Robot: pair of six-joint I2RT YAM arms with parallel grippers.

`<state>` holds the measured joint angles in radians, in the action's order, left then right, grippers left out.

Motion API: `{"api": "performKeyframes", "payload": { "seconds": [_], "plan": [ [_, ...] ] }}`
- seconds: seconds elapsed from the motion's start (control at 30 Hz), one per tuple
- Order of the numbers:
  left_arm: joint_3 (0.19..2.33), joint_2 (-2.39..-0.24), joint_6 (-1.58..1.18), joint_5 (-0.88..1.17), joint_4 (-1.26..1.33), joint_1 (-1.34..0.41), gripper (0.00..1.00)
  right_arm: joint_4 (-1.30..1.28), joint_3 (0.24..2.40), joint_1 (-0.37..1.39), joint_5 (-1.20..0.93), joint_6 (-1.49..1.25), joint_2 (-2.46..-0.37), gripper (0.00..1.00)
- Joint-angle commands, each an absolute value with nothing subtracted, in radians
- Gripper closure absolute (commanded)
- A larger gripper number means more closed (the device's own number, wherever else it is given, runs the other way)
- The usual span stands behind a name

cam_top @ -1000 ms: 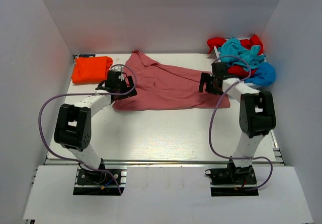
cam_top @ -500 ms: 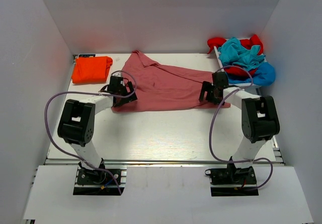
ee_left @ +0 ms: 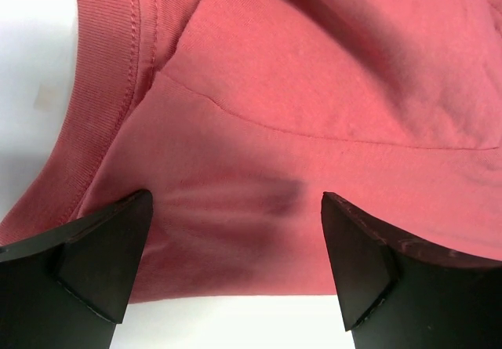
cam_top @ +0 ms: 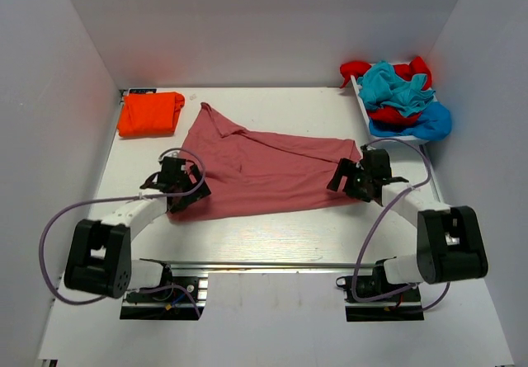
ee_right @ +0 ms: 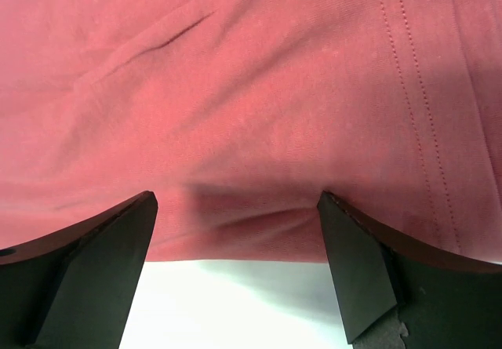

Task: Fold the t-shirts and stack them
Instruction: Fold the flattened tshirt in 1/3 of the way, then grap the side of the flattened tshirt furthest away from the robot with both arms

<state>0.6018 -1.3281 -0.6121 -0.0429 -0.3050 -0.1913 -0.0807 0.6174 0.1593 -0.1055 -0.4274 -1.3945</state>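
Note:
The dusty pink-red t-shirt (cam_top: pixel 264 165) lies spread across the middle of the table, its near edge towards the arms. My left gripper (cam_top: pixel 183 192) stands at the shirt's near left corner, my right gripper (cam_top: pixel 351 184) at its near right corner. In the left wrist view the gripper (ee_left: pixel 235 263) is open, with puckered shirt cloth (ee_left: pixel 314 90) lying between the jaws. In the right wrist view the gripper (ee_right: pixel 235 263) is open too, over the shirt's (ee_right: pixel 235 67) wrinkled hem. A folded bright orange t-shirt (cam_top: pixel 150 113) lies at the back left.
A pile of red, teal and blue t-shirts (cam_top: pixel 400 95) sits at the back right corner. White walls close in the table on three sides. A strip of bare white table (cam_top: pixel 272 231) runs between the shirt's near edge and the arm bases.
Both grippers have moved towards the near edge of the table, and the pink-red shirt has slid that way with them and lies more spread out.

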Motion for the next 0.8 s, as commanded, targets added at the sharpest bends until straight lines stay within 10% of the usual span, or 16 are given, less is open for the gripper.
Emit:
{"api": "performKeyframes", "payload": {
  "seconds": [0.0,0.33,0.77],
  "plan": [
    [0.505,-1.264,-0.69,-0.04,-0.63,-0.19,0.0,-0.34,0.502,0.164,-0.162,-0.44,-1.385,0.1],
    [0.638,-0.994,-0.684,-0.023,-0.595,-0.201,0.0,-0.381,0.609,0.176,-0.213,-0.325,-1.169,0.1],
    [1.165,-1.535,-0.537,-0.193,-0.459,-0.181,0.0,-0.273,0.891,0.167,-0.063,-0.347,-1.4,0.1]
  ]
}}
